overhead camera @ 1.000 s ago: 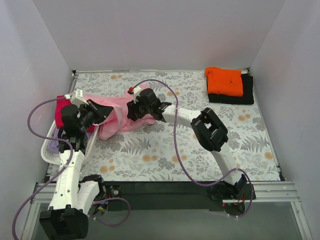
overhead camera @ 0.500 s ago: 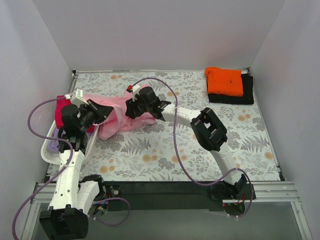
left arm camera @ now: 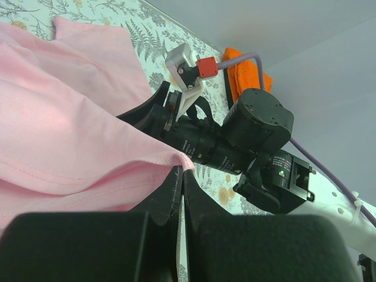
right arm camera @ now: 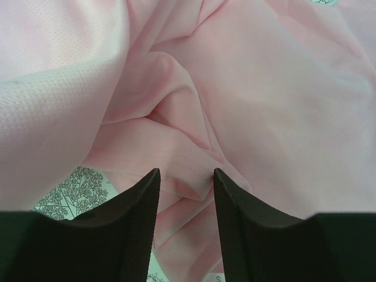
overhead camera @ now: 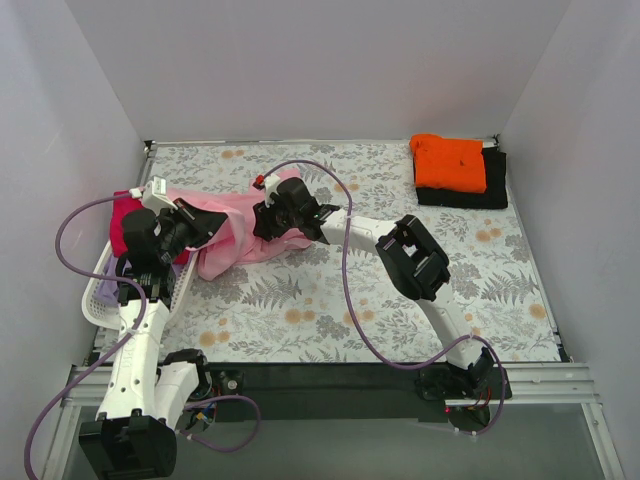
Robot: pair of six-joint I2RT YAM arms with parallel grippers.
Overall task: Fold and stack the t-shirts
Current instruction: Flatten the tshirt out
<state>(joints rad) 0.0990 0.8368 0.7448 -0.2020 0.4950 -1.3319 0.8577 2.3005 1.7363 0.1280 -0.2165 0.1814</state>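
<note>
Nearest, at the table's (overhead camera: 300,310) left edge, a white laundry basket (overhead camera: 92,300) is mostly hidden behind the left arm. A lavender shirt (overhead camera: 104,290) shows only as a sliver inside it. A magenta-red shirt (overhead camera: 122,222) lies at its far end.

Just beyond, the left gripper (left arm camera: 180,176) is pinched tight on a hem of the light pink shirt (left arm camera: 64,111), lifting that edge. The rest of the shirt lies crumpled on the flowered table, left of centre.

The right gripper (right arm camera: 185,182) points down into the same shirt. Its fingers (right arm camera: 147,200) stand a narrow gap apart, with a ridge of pink cloth between the tips. Whether they touch the cloth is hard to tell. The cloth fills the right wrist view, so little table shows.

Compared with a second ago, the right arm's elbow and gripper have shifted slightly left; the shirt looks unchanged.

Small white print on the right arm's black wrist is too small to read.

Farthest, at the far right corner, a folded orange shirt (overhead camera: 450,162) lies on a folded black shirt (overhead camera: 495,190).
</note>
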